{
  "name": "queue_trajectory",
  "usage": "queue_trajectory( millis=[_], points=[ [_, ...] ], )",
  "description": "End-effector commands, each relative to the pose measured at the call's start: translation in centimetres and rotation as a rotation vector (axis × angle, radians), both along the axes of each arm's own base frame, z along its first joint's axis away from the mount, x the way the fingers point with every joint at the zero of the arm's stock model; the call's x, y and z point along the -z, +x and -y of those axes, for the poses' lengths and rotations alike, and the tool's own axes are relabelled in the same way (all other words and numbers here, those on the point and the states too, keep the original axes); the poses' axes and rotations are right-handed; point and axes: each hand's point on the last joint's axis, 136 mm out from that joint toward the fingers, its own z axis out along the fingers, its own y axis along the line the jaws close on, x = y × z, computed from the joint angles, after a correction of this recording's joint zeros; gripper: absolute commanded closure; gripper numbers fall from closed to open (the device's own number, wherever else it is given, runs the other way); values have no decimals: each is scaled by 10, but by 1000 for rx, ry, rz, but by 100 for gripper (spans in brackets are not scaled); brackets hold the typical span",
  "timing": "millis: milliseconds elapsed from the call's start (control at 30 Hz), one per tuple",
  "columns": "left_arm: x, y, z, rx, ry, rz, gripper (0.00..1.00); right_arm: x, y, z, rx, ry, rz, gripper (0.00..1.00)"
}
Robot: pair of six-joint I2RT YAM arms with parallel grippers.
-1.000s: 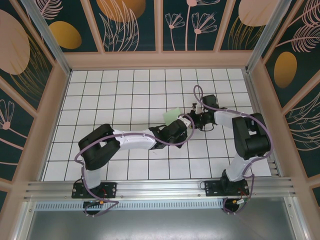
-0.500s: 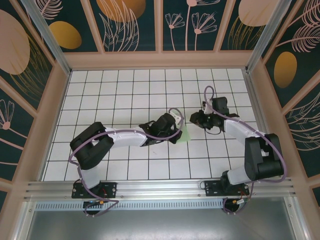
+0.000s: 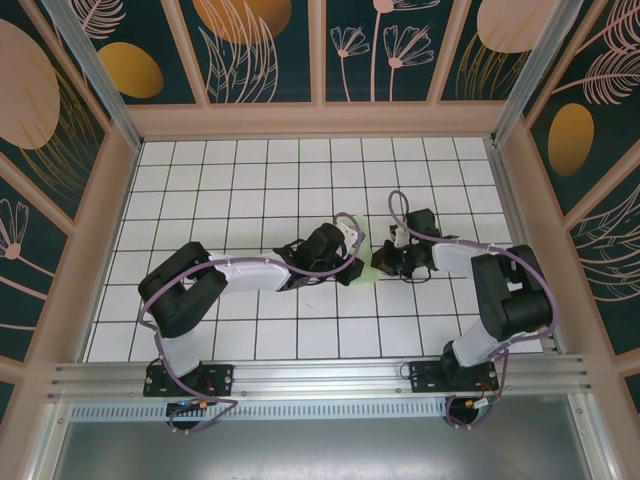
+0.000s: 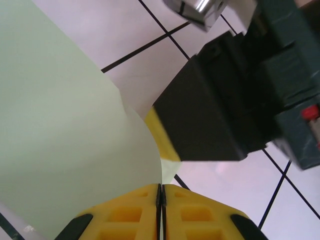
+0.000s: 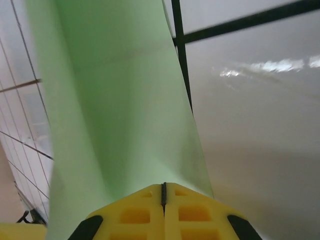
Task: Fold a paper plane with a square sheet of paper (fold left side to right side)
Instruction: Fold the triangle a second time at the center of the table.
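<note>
Pale green, thin, unmarked — the sheet of paper lies near the middle of the white grid table. From above only a small sliver of it shows, in the gap between the two grippers. How much of it touches the tiles cannot be told from that view.

Left gripper: reaches in from the left, arm stretched low across the tiles. In its wrist view the yellow fingertips are pressed together, the seam a thin dark line, and the paper's edge runs down into that seam. It is pinching the sheet. The paper bows away up and to the left in a smooth curve, with no sharp crease visible there.

Right gripper: comes in from the right and faces the left one, the two just beside each other. In its wrist view the yellow fingertips are closed tight, with the green sheet rising out from between them — pinching the sheet as well. A faint line crosses the paper higher up.

In the left wrist view, one black finger of the right gripper, with its yellow pad, sits at the paper's edge just above the left fingertips. Black grid lines of the table run behind the paper in both wrist views.
</note>
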Motion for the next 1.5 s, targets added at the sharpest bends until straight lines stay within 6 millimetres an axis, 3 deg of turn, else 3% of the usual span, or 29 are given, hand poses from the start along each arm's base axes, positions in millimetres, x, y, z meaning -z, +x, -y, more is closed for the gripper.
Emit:
queue_trajectory(
  millis=[0, 233, 567, 1467],
  points=[
    [-12, 6, 2, -11, -35, 12, 86, 7, 0, -4, -2, -14, -15, 92],
    [-6, 12, -5, -31, 15, 17, 86, 27, -8, 1, -15, -109, -67, 92],
    [4, 19, -11, -9, 72, 14, 83, 36, -14, 7, -29, -162, -87, 92],
    [33, 45, -28, 2, 173, -1, 80, 37, -17, 8, -49, -185, -78, 91]
  ],
)
